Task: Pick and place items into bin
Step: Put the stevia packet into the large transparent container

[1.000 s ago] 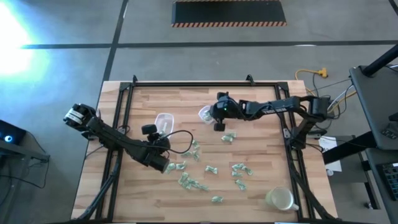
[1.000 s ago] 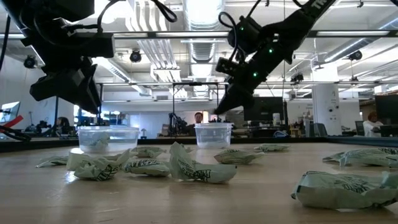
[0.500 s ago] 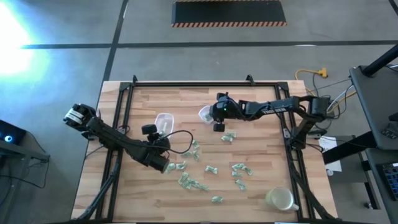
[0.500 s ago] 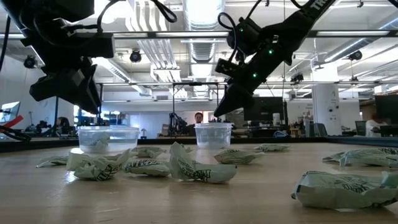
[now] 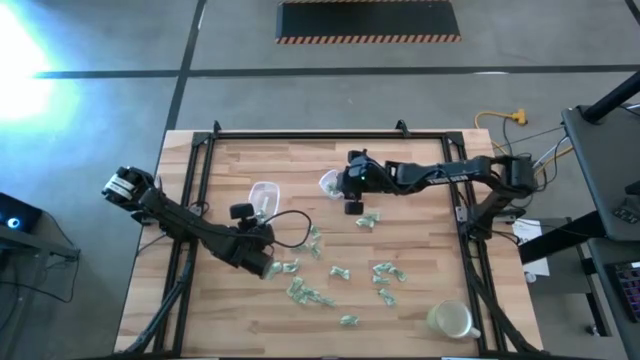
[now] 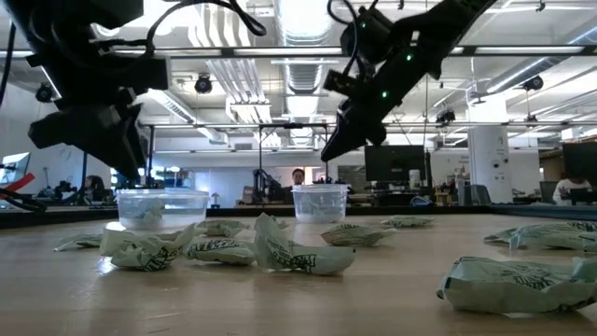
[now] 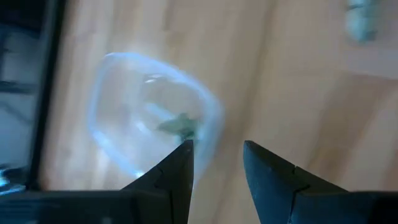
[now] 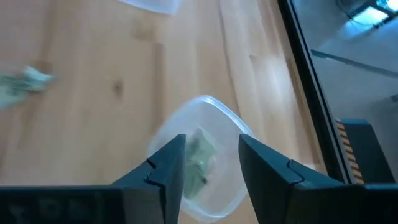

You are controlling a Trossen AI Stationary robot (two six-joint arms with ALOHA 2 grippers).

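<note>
wood table (image 5: 420, 330), both grippers (image 8: 211, 163) (image 7: 216, 163) spread empty over bins; items (image 5: 340, 272) look light, crinkly, pinch mid-wrapper.

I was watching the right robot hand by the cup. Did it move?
Yes. The right gripper rose a little above the clear container, which stayed put.

We look past the right gripper (image 8: 211, 163), its two dark fingers (image 8: 166, 167) parted with nothing between them. Beyond the gap sits a clear tub (image 8: 205, 155) on the wooden table (image 8: 93, 106), one green-white wrapped piece (image 8: 199, 157) inside. Another wrapped piece (image 8: 22, 84) lies well apart on the wood. A second clear container's edge (image 8: 152, 5) shows farther off.
</note>
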